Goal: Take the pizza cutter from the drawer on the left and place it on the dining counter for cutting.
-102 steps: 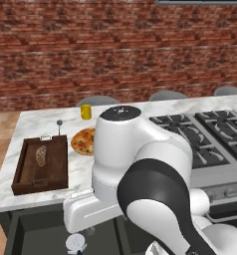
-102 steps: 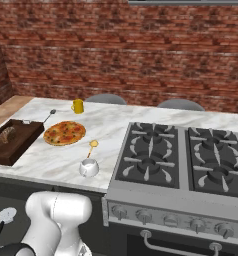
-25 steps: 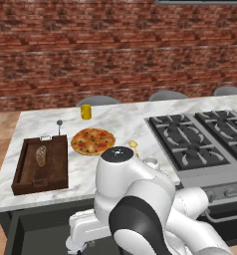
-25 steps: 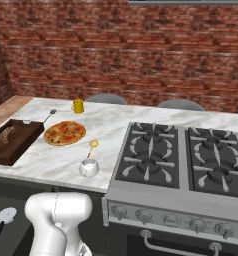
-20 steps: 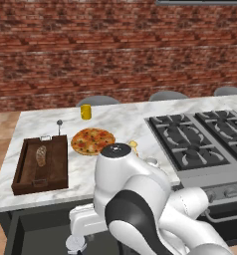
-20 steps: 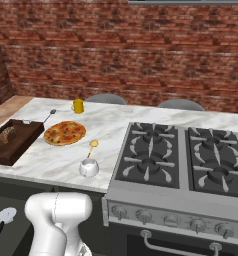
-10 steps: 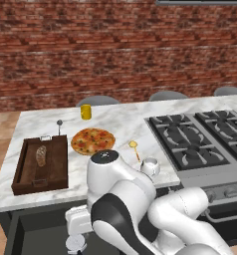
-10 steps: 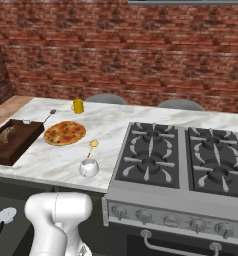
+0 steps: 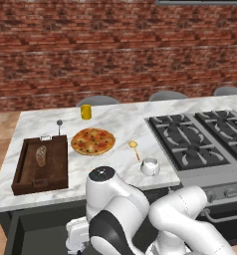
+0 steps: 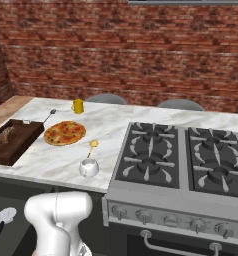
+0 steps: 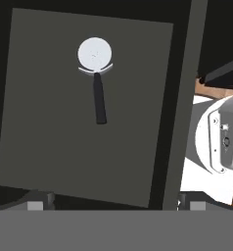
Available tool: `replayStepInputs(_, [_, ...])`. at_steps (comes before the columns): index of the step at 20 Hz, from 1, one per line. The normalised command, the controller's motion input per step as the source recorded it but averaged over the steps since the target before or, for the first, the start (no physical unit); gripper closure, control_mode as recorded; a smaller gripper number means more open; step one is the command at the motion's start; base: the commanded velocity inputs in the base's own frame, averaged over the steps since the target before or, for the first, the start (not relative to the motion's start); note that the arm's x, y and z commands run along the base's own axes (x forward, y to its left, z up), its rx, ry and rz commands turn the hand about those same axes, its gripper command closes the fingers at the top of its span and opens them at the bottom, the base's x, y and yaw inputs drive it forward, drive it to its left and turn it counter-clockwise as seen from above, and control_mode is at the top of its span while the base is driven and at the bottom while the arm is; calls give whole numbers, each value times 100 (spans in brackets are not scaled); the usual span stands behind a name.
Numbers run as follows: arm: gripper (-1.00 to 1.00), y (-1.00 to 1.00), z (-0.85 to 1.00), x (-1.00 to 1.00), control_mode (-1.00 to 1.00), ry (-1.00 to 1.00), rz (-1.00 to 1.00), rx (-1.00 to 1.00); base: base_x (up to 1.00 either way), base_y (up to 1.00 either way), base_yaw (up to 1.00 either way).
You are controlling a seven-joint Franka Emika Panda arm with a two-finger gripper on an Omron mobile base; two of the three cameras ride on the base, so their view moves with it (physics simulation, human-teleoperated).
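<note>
The counter (image 9: 120, 124) is spreading wide under the brick wall in both base views, carrying a cooktop (image 10: 191, 160), a wooden tray (image 9: 41, 167), a pizza (image 9: 93, 141), a yellow cup (image 9: 85, 111), a spatula (image 9: 134, 148) and a small white bowl (image 9: 150, 167). Below its front edge the drawer (image 11: 84, 142) is standing pulled out, its dark floor facing the hand camera.

The cutter (image 11: 96, 78) is lying flat on that floor, alone and well apart from the walls. In the hand view it is sitting toward 11 o'clock from the gripper (image 11: 113, 205), with its long axis running almost 12 to 6: wheel at the 12 end, black handle trailing toward the hand. Judging by that, the hand will need to travel forward and slightly left, with the fingers straddling the slim handle across its width.

The jaws are spread fully apart, grasping nothing; only the two fingertips (image 11: 35, 204) are peeking at the bottom corners.

The right base view is catching the cutter (image 10: 5, 218) at 8 o'clock, beside the white arm. The left base view is giving the drawer (image 9: 21, 234) as a dark cavity, with the arm blocking its contents.
</note>
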Motion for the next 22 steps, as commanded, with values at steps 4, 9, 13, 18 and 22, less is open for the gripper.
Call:
replayStepInputs(4, [-100,1,-41,0,-100,-5,0,0,0,0,0])
replayStepInputs(9, [-100,0,-34,0,-100,-3,0,0,0,0,0])
replayStepInputs(13, [-100,0,-29,0,-100,-1,0,0,0,0,0])
replayStepInputs(18, [-100,0,-13,4,-100,0,0,0,0,0,0])
replayStepInputs(22, [-100,0,-9,9,-100,0,0,0,0,0,0])
